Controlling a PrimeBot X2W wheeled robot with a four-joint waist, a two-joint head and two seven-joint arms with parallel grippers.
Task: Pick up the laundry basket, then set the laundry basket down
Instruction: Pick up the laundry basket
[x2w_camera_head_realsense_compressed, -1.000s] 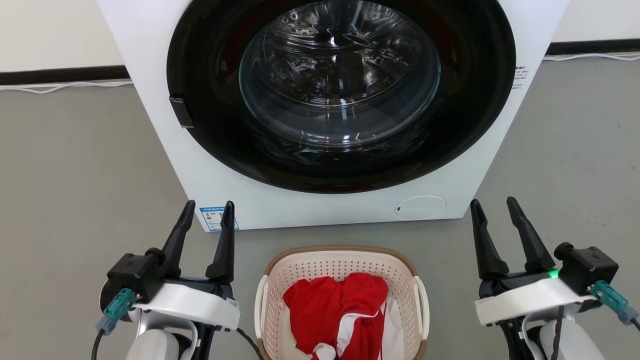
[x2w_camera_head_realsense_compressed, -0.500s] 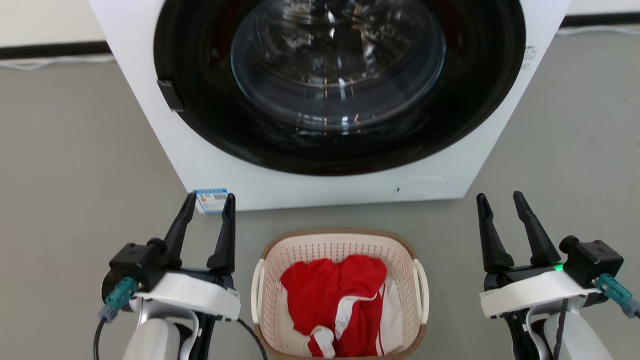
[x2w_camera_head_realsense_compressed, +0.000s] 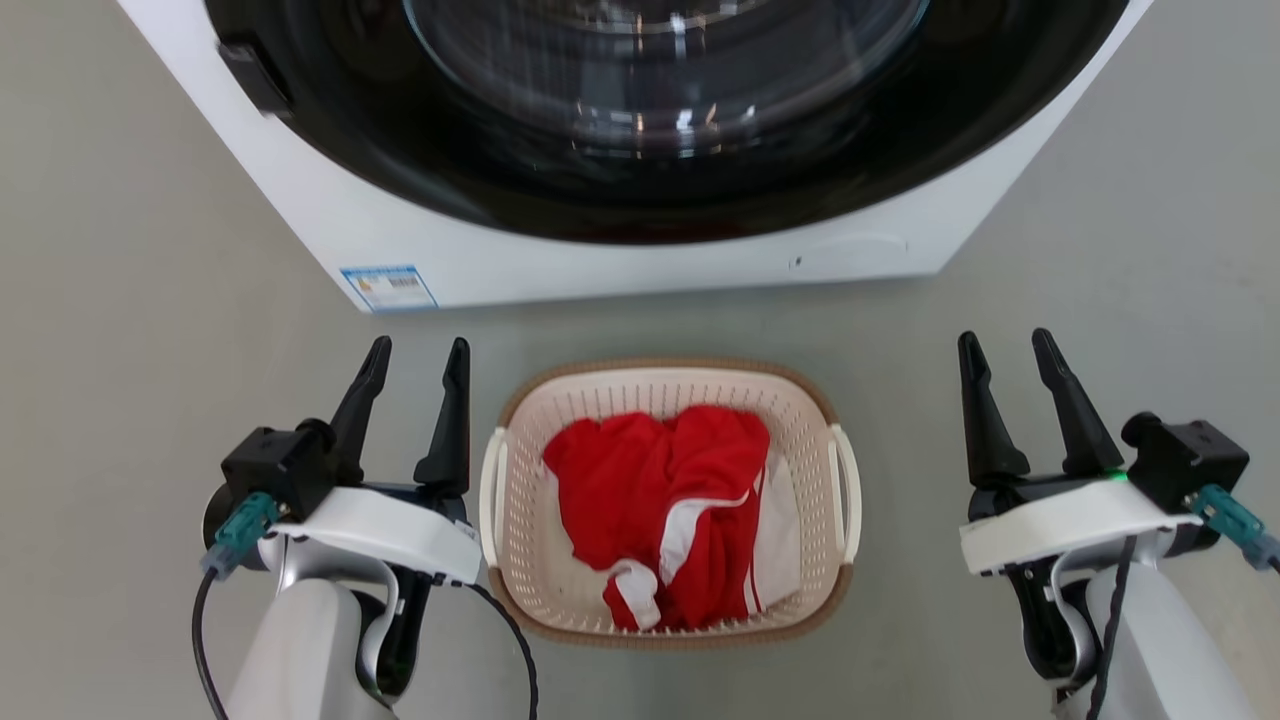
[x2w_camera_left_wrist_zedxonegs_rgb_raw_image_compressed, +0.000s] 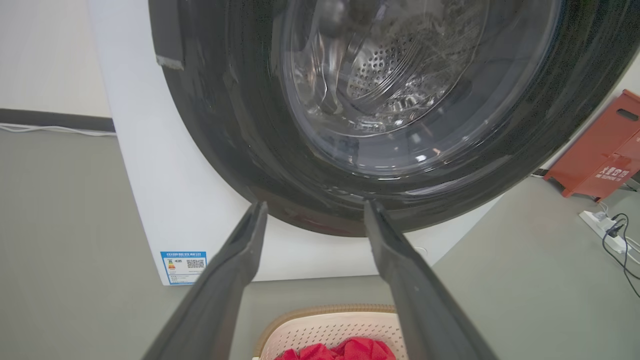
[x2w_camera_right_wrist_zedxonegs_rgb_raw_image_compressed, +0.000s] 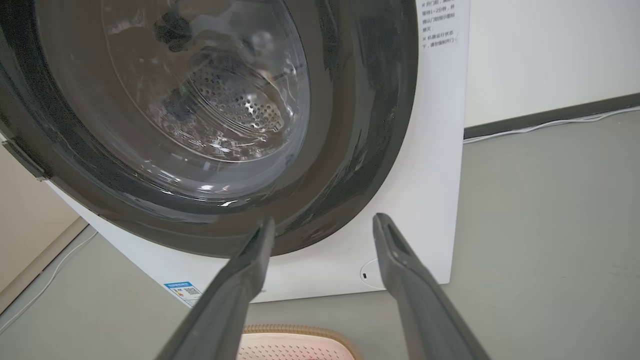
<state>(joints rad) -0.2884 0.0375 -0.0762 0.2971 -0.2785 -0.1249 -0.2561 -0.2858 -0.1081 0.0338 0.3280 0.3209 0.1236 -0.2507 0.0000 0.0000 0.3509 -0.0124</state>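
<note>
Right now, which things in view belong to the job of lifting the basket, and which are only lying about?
For the job: laundry basket; left hand and right hand, both open, one at each side of it.
Lying about: washing machine; red garment in the basket; red box; power strip.

Bright, even indoor light; glare streaks on the washer door glass (x2w_camera_head_realsense_compressed: 660, 70); wrist views bend at their edges.
</note>
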